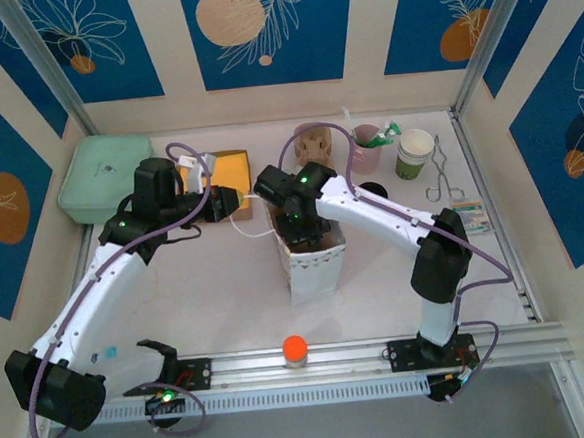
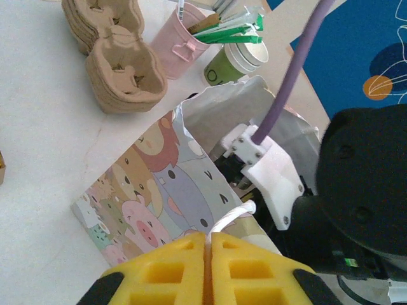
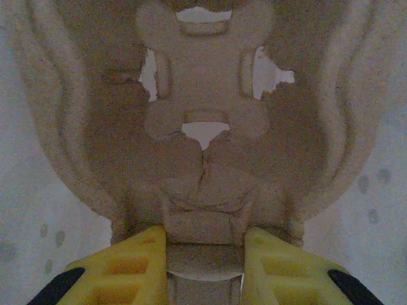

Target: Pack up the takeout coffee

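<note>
Right wrist: carrier [image 3: 203, 127] crowds bag [image 3: 25, 190] walls.

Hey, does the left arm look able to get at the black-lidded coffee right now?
Probably not: the left hand is shut on the string handle, and the bag and right arm stand between it and the coffee.

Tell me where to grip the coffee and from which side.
Grip the coffee by its wall just under its black lid, end effector level, coming from the right. It seems to stand upright, lid up, with the right arm crossing its left and the pink cup behind it, so the right looks freest. The lid alone might pull off.
</note>
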Robot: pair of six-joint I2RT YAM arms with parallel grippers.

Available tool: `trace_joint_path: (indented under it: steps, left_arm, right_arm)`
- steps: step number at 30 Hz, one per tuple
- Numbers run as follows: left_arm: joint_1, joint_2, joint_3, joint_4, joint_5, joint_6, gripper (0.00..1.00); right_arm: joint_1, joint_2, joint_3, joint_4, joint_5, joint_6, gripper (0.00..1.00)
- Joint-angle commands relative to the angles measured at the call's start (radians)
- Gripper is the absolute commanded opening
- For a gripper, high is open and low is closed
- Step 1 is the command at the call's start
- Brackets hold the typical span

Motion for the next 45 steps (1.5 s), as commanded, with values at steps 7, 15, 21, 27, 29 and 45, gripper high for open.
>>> trace_joint_path:
  steps: [7, 15, 21, 27, 29, 45]
  left_arm:
    - [0.005, -0.037, -0.012, 0.030, 0.036, -0.021, 0.10]
    - [0.004, -0.045, -0.006, 0.031, 0.035, -0.027, 0.10]
    - [0.004, -0.051, -0.004, 0.029, 0.036, -0.027, 0.10]
    - [0.005, -0.057, -0.004, 0.023, 0.036, -0.027, 0.10]
    - [0.004, -0.058, -0.004, 0.020, 0.034, -0.027, 0.10]
    - [0.005, -0.066, 0.012, -0.003, 0.032, -0.022, 0.10]
  right_arm:
    - [-0.007, 0.034, -0.051, 0.051, -0.039, 0.028, 0.27]
    - [-0.007, 0.042, -0.095, 0.084, -0.049, 0.039, 0.26]
    - [-0.012, 0.045, -0.132, 0.114, -0.057, 0.047, 0.26]
    - [-0.021, 0.046, -0.165, 0.141, -0.066, 0.059, 0.25]
    - [-0.024, 0.045, -0.177, 0.151, -0.068, 0.063, 0.25]
    - [-0.038, 0.071, -0.269, 0.242, -0.086, 0.086, 0.25]
